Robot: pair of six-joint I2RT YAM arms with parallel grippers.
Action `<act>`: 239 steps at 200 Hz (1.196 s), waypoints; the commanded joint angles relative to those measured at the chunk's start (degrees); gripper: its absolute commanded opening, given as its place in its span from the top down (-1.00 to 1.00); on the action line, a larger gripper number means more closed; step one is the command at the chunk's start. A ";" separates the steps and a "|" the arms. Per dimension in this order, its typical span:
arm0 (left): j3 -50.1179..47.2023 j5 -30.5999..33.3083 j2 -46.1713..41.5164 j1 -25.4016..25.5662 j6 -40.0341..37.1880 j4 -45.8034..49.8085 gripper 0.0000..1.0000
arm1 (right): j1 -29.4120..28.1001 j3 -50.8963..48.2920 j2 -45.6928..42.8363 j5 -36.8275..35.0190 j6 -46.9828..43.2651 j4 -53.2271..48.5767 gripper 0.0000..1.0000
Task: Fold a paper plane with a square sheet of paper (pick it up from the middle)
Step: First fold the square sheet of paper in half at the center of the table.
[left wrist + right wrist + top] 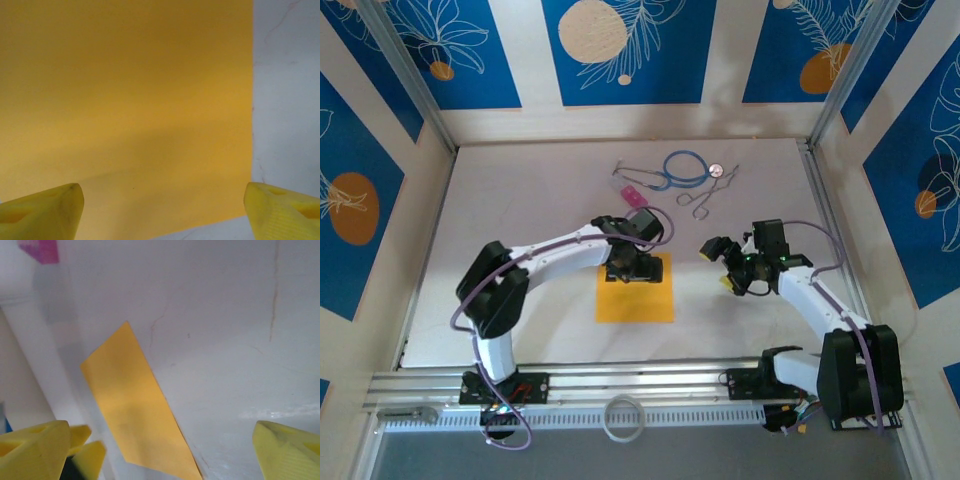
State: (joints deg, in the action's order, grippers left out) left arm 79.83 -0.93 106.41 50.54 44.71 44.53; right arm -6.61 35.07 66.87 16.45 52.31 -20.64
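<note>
1. We note walls (pixel 650 60) on three sides: blue panels with white leaf drawings, orange and cream discs, cream strips between.
2. Worktop (pixel 520 200) pale grey-white, faint scuffs, evenly lit.
3. We see an aluminium rail (pixel 650 378) along its near edge.

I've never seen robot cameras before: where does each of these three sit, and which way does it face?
Top external: above and behind, looking down on the table; both arms show, left gripper over the square sheet of paper.
Left wrist: on the left arm, facing down at the paper; its yellow fingers, open.
Right wrist: on the right arm, facing table and paper; right gripper open, yellow fingers.
Shared: all three see the paper.
</note>
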 commanded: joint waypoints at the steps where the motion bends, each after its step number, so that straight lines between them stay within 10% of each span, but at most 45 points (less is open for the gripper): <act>1: 2.49 1.71 2.77 0.87 0.95 6.41 -0.68 | 0.63 3.64 1.49 6.56 -9.27 -4.51 -0.88; 239: 4.98 4.55 11.69 -0.09 4.51 5.44 -0.80 | -0.18 4.50 9.49 15.74 -12.93 -1.43 -0.98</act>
State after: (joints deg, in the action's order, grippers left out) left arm 83.57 2.79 115.98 50.76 47.94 48.88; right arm -6.50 38.41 74.98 30.24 40.51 -21.47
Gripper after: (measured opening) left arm 0.902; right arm 0.993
